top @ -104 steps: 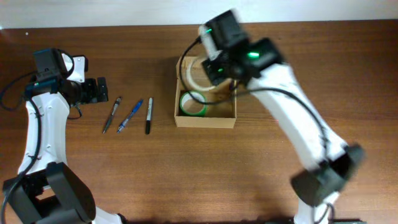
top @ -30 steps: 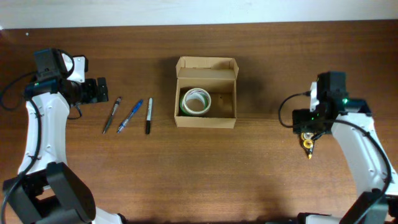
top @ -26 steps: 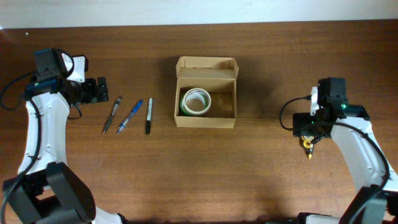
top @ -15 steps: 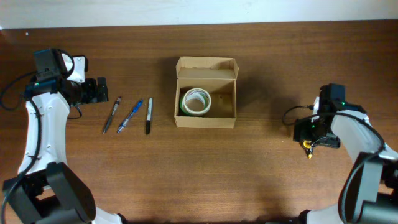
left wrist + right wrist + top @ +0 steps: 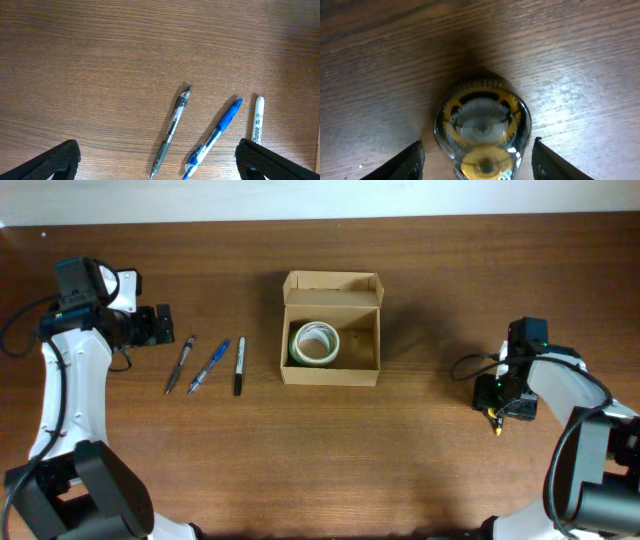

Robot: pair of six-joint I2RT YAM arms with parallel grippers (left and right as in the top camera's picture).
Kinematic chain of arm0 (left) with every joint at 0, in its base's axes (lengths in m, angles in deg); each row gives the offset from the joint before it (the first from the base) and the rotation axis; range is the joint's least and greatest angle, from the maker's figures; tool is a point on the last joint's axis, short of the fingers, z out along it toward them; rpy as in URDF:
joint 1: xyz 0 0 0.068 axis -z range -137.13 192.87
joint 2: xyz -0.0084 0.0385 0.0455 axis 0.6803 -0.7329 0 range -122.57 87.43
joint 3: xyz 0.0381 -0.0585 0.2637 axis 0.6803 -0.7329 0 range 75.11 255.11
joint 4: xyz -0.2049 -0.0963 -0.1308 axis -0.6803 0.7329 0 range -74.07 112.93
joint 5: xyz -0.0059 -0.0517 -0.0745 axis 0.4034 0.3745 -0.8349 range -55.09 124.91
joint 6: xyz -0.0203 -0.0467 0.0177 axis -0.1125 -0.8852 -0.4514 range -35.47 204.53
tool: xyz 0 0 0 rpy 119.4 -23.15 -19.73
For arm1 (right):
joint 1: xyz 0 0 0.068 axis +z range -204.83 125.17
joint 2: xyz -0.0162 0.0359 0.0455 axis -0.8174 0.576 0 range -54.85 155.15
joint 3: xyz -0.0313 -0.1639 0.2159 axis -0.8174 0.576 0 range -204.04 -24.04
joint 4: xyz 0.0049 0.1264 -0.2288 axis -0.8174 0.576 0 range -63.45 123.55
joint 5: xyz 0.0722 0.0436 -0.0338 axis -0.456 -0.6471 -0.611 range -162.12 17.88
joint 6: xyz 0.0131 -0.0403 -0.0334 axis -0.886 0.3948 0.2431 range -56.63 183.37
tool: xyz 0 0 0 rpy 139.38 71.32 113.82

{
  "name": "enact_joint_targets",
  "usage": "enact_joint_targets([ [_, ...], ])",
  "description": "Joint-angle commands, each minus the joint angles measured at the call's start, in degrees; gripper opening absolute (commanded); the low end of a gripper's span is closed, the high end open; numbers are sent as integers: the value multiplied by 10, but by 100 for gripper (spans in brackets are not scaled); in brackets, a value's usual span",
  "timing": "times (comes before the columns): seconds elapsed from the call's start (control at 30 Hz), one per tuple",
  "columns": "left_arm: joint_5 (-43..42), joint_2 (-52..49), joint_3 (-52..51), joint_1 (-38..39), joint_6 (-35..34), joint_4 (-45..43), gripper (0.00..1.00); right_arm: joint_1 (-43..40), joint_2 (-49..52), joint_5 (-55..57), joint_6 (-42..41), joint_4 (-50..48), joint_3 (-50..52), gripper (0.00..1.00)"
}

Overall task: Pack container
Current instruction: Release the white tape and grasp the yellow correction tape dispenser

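Two arms work the counter (image 5: 420, 470), one at each end, only the right wrist held low. The container (image 5: 345, 376) sits in the middle with its flap lid folded back, open to take more, and tape rolls (image 5: 314, 342) lie in its left half. The left fingers (image 5: 60, 160) are spread wide and empty beside a clear pen (image 5: 172, 127), a blue pen (image 5: 217, 135) and a Sharpie marker (image 5: 258, 122) set out for packing. The right fingers (image 5: 412, 160), also spread, point straight down astride what looks like a correction-tape dispenser (image 5: 481, 127), clear of its sides.
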Motion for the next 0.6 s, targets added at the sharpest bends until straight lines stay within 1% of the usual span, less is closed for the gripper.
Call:
enact_joint_targets([
  [0.0, 0, 0, 11, -2, 10, 0, 99, 2, 17, 5, -5, -7, 2, 66],
  [0.07, 0, 0, 11, -2, 10, 0, 99, 2, 21, 5, -5, -10, 2, 65],
  [0.17, 0, 0, 11, -2, 10, 0, 99, 2, 23, 5, -5, -12, 2, 59],
  [0.2, 0, 0, 11, -2, 10, 0, 99, 2, 23, 5, -5, -13, 2, 55],
  [0.23, 0, 0, 11, -2, 10, 0, 100, 2, 23, 5, -5, -13, 2, 48],
  [0.27, 0, 0, 11, -2, 10, 0, 99, 2, 23, 5, -5, -13, 2, 43],
  [0.37, 0, 0, 11, -2, 10, 0, 99, 2, 23, 5, -5, -16, 2, 40],
  [0.43, 0, 0, 11, -2, 9, 0, 99, 2, 23, 4, -5, -15, -2, 33],
  [0.57, 0, 0, 11, -2, 9, 0, 99, 2, 23, -6, -5, -9, -20, 33],
])
